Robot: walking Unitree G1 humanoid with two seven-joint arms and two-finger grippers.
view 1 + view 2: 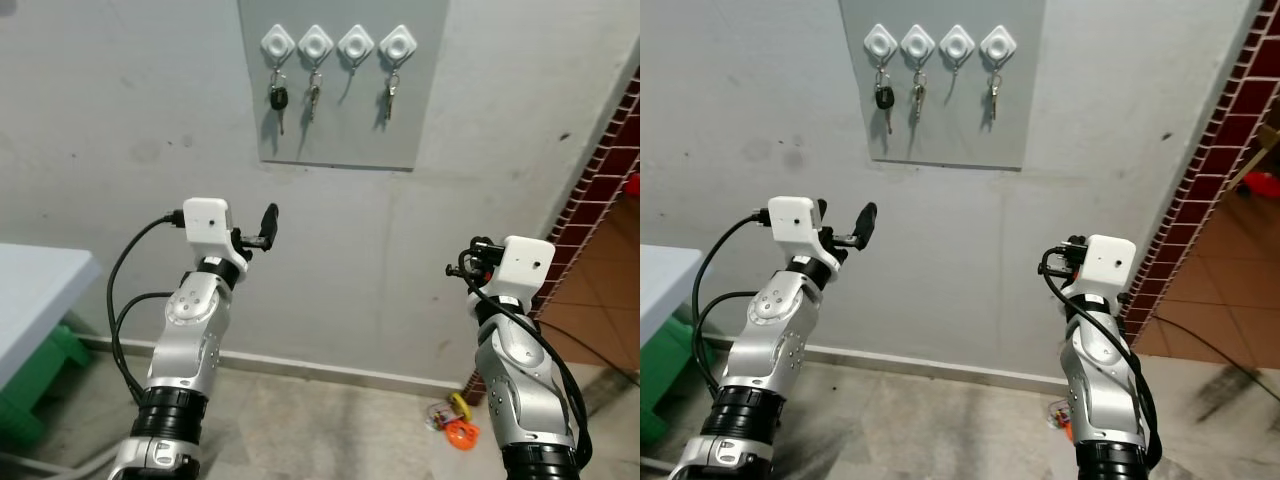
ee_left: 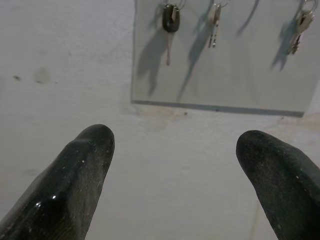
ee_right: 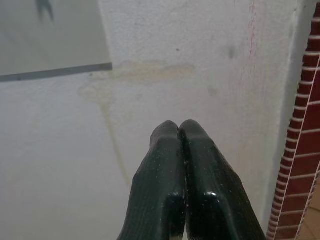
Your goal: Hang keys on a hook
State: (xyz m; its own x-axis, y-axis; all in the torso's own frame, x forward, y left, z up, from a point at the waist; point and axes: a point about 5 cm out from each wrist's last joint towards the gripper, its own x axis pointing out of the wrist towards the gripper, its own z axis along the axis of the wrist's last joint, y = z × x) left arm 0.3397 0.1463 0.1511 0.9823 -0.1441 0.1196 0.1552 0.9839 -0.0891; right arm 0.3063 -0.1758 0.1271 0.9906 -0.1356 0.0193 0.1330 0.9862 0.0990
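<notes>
A grey panel (image 1: 345, 140) on the wall carries a row of white hooks. A black car key (image 1: 278, 97) hangs from the first hook, silver keys (image 1: 313, 97) from the second, and another bunch (image 1: 390, 98) from the last. The third hook (image 1: 355, 45) holds nothing, only its shadow shows below. My left gripper (image 2: 176, 136) is raised below the panel, open and empty, pointing up at the wall. My right gripper (image 3: 180, 129) is lifted lower to the right, shut, with nothing seen between its fingers.
A pale table (image 1: 40, 285) stands at the left with a green stool (image 1: 40, 395) under it. A red brick pillar (image 1: 600, 180) borders the wall on the right. An orange and yellow object (image 1: 455, 427) lies on the floor by the skirting.
</notes>
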